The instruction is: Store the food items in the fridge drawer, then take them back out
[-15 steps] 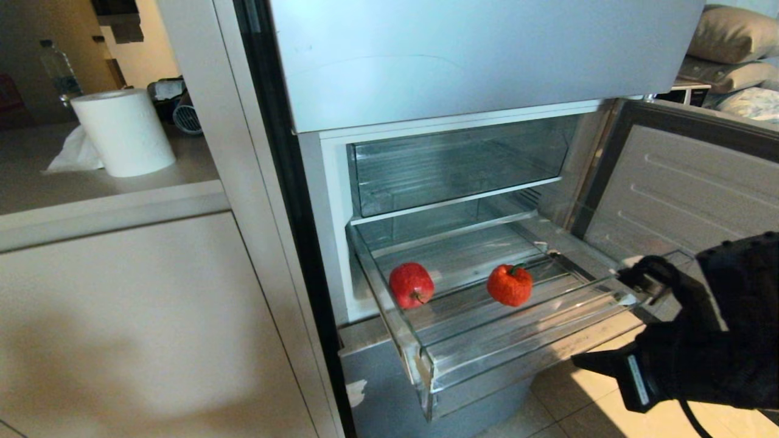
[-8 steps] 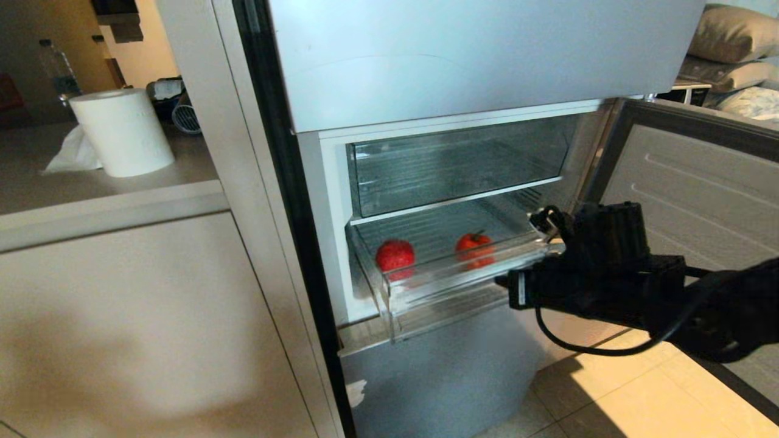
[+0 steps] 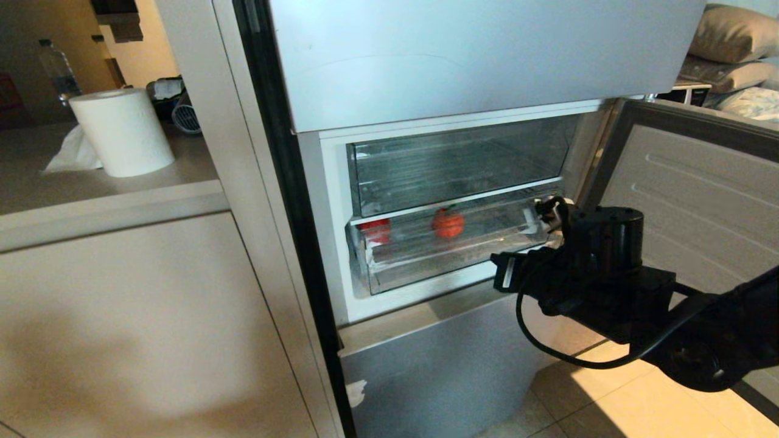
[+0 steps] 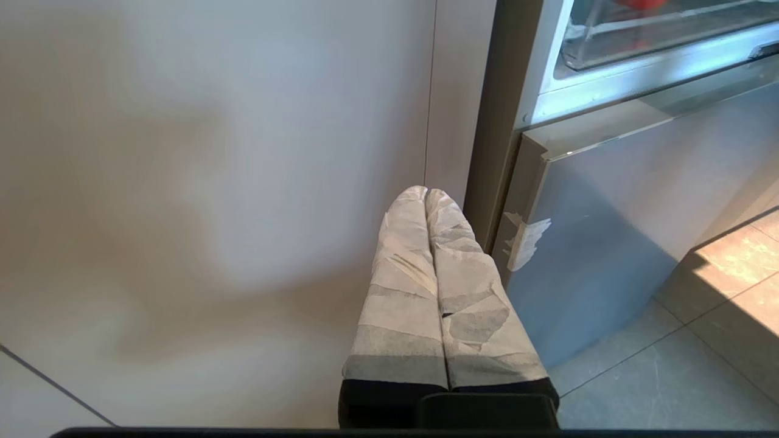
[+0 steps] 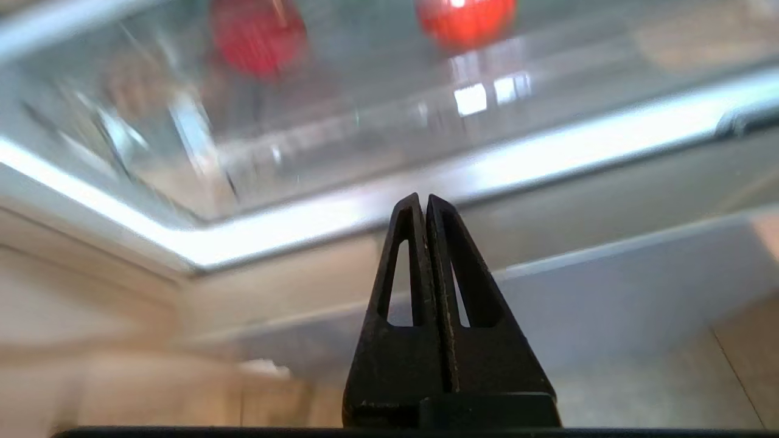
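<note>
Transparent fridge drawer (image 3: 450, 252) pushed in, just left of pinched-shut, empty right gripper (image 3: 535, 210); fruits (image 3: 448, 222) behind its front.

The light is dim and warm, and it is brighter on the floor tiles (image 3: 614, 395) at the right. A soft shadow lies on the cabinet front (image 3: 140, 340). The right wrist view is blurred, with white glare on the fridge drawer (image 5: 475, 97).
</note>
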`<state>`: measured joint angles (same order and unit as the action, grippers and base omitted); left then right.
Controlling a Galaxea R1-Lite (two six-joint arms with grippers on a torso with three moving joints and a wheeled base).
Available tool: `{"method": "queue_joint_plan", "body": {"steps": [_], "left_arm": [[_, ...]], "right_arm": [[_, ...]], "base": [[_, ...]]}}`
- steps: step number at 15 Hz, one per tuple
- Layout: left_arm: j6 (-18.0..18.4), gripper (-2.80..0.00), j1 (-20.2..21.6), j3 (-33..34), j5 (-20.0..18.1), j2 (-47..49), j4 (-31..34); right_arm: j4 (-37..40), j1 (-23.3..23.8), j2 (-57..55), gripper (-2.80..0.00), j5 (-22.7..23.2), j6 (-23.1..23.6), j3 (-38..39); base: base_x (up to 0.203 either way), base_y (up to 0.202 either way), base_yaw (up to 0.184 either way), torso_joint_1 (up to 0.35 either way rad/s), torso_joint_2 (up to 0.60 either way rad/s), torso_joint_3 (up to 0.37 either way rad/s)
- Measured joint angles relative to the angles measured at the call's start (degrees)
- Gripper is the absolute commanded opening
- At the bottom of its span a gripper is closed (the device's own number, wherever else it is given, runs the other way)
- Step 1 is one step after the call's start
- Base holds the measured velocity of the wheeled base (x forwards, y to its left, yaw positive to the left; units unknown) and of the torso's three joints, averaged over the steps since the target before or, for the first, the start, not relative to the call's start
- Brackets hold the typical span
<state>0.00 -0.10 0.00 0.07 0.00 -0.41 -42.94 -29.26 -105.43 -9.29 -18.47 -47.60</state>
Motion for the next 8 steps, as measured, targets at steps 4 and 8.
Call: {"method": "queue_joint_plan", "body": {"steps": [4, 8], "left_arm": [[0.0, -2.8, 0.0, 0.0, 0.0, 0.0, 0.0], [0.0, -2.8, 0.0, 0.0, 0.0, 0.0, 0.0]], "right_arm": [[0.29, -0.12, -5.82, -2.8, -0.02, -0.41, -3.33], [-0.44, -0.08, -14.56, -2.8, -0.11, -0.66, -12.91]], "base": [[0.0, 0.0, 0.0, 0.0, 0.0, 0.0], [0.0, 0.0, 0.0, 0.0, 0.0, 0.0]]}}
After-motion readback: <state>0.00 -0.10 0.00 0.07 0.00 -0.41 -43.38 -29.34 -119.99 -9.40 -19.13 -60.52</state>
